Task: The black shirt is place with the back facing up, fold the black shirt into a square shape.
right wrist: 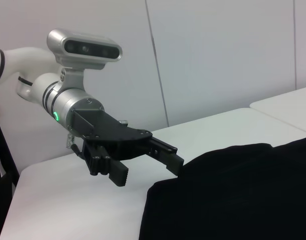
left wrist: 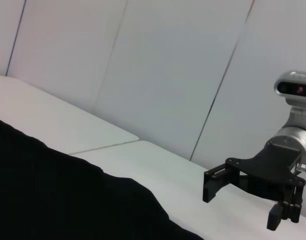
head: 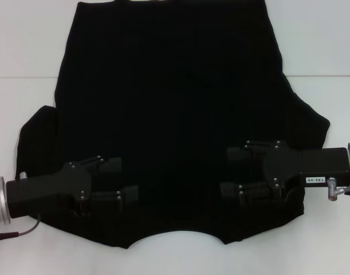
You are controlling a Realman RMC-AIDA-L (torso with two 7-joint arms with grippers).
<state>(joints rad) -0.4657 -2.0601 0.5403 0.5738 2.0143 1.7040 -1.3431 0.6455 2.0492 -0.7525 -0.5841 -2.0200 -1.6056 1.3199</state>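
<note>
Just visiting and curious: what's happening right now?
Left gripper and right gripper open, over the near part of the shirt. Black shirt flat on white table, unfolded. Nothing in the way.

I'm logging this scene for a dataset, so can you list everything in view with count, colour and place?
black shirt: one, plain black, spread flat across the middle of the table, neck opening at the near edge, no lettering showing.
table: one, white, made of panels with seams, under the shirt on all sides.
wall: pale panelled, behind the table in both wrist views.
left gripper: one, black, over the shirt's near left part, jaws open, pointing toward the middle.
right gripper: one, black, over the shirt's near right part, jaws open, pointing toward the middle.
wrist cameras: two, silver, one on each arm, each seen from the other wrist view.
</note>
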